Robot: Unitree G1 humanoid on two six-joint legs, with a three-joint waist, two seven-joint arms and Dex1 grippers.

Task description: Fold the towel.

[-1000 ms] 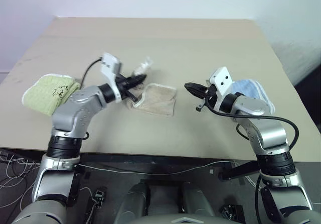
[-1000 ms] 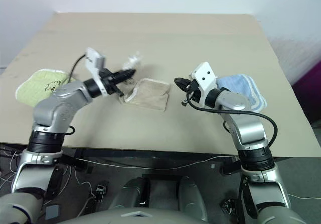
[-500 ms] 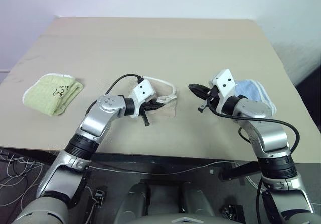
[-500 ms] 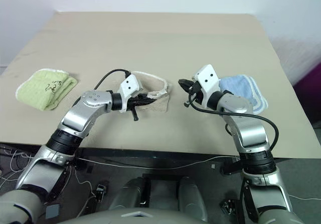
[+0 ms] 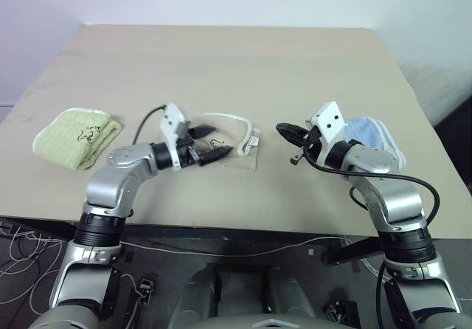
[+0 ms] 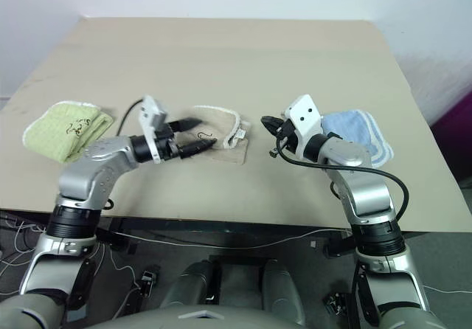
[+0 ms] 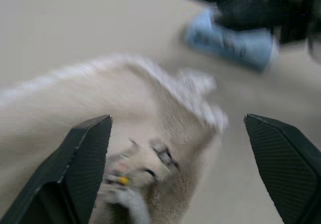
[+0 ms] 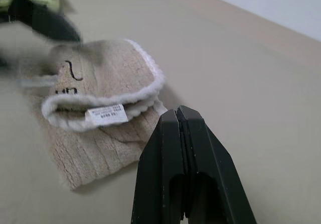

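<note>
- Beige towel (image 5: pixel 234 146) lying folded on the table (image 5: pixel 243 63), mid-front, between the two arms; top layer doubled over with white corded edge and a small label facing the right arm.
- Judged soft, light and limp terry: likely to sag and slide layer over layer when lifted, no stiffness to hold a crease; not fragile.
- Best taken by the corded edge or a corner, pinching both layers together; pulling on the label or the loose loop would probably just drag the stack.
- Left gripper (image 5: pixel 209 143) hovering level over the towel's near-left part, fingers spread wide, nothing between them.
- Right gripper (image 5: pixel 284 130) just beside the towel's right edge, not touching, fingers pressed together and empty.
- Yellow-green towel (image 5: pixel 77 136) folded well off to the left; light blue towel (image 5: pixel 372 137) folded behind the right wrist.
- Hard to tell: how neat the fold's far edge is, since the left gripper covers part of it; left wrist view blurred, dark emblem barely readable; blue towel partly hidden by the right arm.
</note>
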